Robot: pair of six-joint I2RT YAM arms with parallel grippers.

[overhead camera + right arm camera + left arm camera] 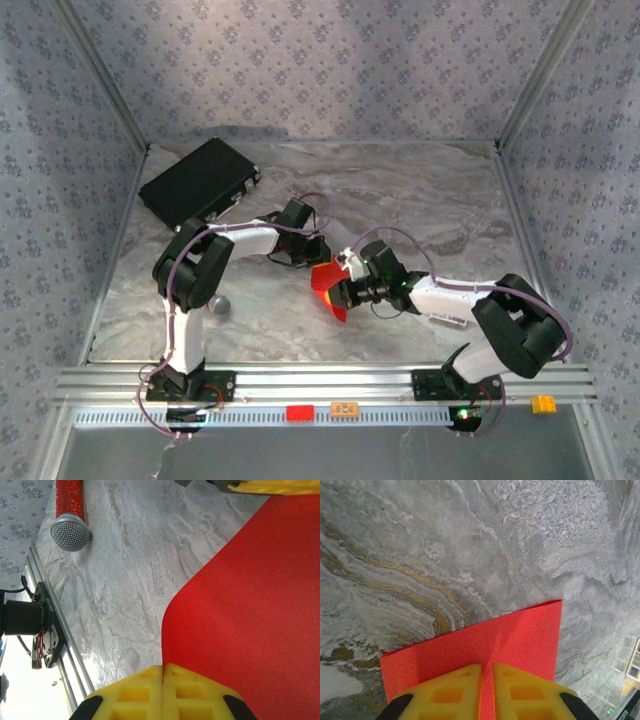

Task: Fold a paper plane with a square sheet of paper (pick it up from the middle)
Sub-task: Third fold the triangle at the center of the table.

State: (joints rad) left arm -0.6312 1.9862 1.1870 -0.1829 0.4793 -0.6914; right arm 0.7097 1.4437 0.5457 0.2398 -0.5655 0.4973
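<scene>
The square sheet of paper (pixel 326 280) is bright red and hangs bent above the table's middle, between both arms. In the left wrist view the paper (pixel 520 635) shows a centre crease that runs straight into the narrow slit between the yellow fingers of my left gripper (pixel 487 666), which is closing on it. My right gripper (pixel 164 666) is shut on an edge of the paper (pixel 250 605), which curves away up and to the right. From above, the left gripper (pixel 316 252) sits at the sheet's far side and the right gripper (pixel 347 291) at its near right.
A black case (pixel 200 180) lies at the back left. A microphone (pixel 70 527) with a red handle and grey mesh head (pixel 219 303) rests beside the left arm. Small red (pixel 299 412), orange (pixel 345 408) and yellow (pixel 543 404) blocks sit on the front rail.
</scene>
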